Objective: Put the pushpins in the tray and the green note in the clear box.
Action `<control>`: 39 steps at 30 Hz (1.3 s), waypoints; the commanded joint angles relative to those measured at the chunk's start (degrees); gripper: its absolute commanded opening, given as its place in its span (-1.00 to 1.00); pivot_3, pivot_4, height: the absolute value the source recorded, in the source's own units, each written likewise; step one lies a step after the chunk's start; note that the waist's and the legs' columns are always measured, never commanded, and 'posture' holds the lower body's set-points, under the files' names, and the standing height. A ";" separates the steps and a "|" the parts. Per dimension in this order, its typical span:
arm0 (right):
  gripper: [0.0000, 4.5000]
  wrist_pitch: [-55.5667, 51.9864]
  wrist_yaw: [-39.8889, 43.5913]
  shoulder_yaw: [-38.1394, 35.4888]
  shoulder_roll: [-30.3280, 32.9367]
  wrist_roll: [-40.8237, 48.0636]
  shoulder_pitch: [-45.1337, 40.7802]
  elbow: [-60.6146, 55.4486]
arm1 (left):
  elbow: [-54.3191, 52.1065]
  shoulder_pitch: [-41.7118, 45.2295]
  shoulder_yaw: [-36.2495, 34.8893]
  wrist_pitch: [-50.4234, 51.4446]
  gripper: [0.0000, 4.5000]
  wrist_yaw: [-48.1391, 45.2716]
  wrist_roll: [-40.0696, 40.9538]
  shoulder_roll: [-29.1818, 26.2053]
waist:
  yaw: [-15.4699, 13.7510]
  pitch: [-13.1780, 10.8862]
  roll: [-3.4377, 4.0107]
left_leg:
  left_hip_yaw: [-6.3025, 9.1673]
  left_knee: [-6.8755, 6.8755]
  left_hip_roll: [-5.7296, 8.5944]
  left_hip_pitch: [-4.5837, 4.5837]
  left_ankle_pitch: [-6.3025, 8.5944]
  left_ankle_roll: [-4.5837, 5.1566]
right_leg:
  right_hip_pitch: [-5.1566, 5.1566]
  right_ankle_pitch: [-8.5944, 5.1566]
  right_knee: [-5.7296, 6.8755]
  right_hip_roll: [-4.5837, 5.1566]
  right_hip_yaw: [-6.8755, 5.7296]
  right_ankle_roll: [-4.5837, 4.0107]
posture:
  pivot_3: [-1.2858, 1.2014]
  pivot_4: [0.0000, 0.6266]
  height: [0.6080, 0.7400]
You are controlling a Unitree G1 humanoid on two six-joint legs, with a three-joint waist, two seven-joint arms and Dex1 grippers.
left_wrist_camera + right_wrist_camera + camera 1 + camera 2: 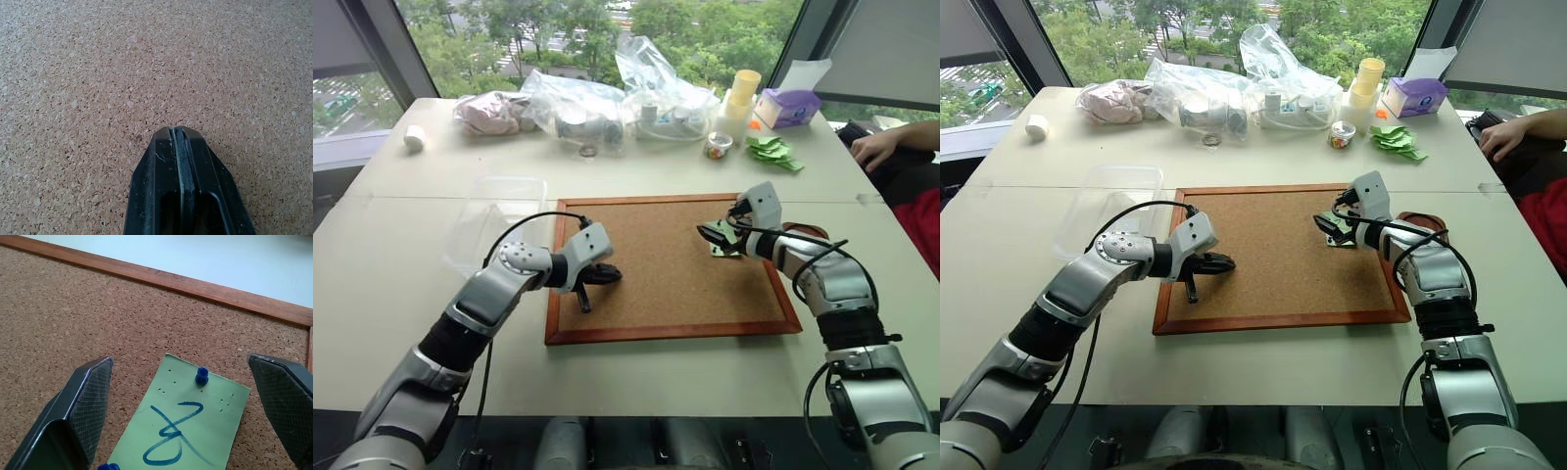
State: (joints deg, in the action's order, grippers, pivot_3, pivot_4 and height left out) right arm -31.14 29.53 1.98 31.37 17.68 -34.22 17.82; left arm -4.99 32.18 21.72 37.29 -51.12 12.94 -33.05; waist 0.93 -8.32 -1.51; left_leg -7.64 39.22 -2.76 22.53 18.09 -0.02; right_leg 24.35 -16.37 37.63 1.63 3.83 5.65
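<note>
Pinning the green note [188, 428] to the cork board [656, 274] are two blue pushpins [202, 376], one at each end; my right hand [181, 396] straddles it with fingers spread wide, gripping nothing. My left hand [599, 276] rests pinched shut and empty on bare cork. The tray [1430, 223] sits behind my right wrist, the clear box [494, 220] left of the board. I fear tearing the paper if I tug it before freeing the pins.
</note>
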 commanded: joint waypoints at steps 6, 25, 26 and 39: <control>0.44 2.10 1.78 -2.63 -1.61 -1.11 -2.77 2.42 | -2.32 -0.88 -0.22 0.54 -1.00 -0.18 -0.71 0.73 | -0.01 0.00 0.01 | 0.00 0.00 0.01 -0.02 0.00 -0.01 | 0.00 0.00 0.06 0.02 0.00 0.00 | 0.03 -0.52 0.97; -0.98 10.09 -2.64 -10.08 -4.78 -2.13 -1.97 1.00 | -2.67 -1.76 1.04 1.29 -1.00 -1.24 -2.46 0.32 | 0.18 0.00 0.05 | -0.03 0.02 0.01 -0.08 -0.02 -0.04 | 0.02 0.00 0.22 0.02 0.03 0.00 | 0.03 -0.52 0.97; -0.98 10.86 -2.86 -10.53 -4.92 -2.16 -1.89 0.79 | -2.78 -1.89 1.15 1.44 -1.00 -1.41 -2.47 0.32 | 0.18 0.01 0.05 | -0.03 0.02 0.01 -0.09 -0.02 -0.04 | 0.02 0.00 0.23 0.02 0.03 0.00 | 0.03 -0.52 0.97; -0.98 7.61 -8.36 -17.13 -0.67 -3.59 4.17 -3.97 | -2.70 -2.15 0.49 0.96 -1.00 -1.79 -2.97 0.08 | -0.03 0.02 0.08 | -0.03 0.02 0.01 -0.11 -0.03 -0.05 | 0.02 0.00 0.27 0.03 0.05 0.00 | 0.03 -0.52 0.97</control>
State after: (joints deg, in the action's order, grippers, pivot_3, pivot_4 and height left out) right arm -22.72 23.45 -10.73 27.53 14.70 -31.62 16.47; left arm -7.18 31.13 21.61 38.30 -52.07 10.50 -32.48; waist 0.89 -8.29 -1.44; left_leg -7.65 39.24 -2.74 22.43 18.06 -0.07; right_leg 24.37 -16.38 37.90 1.68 3.87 5.64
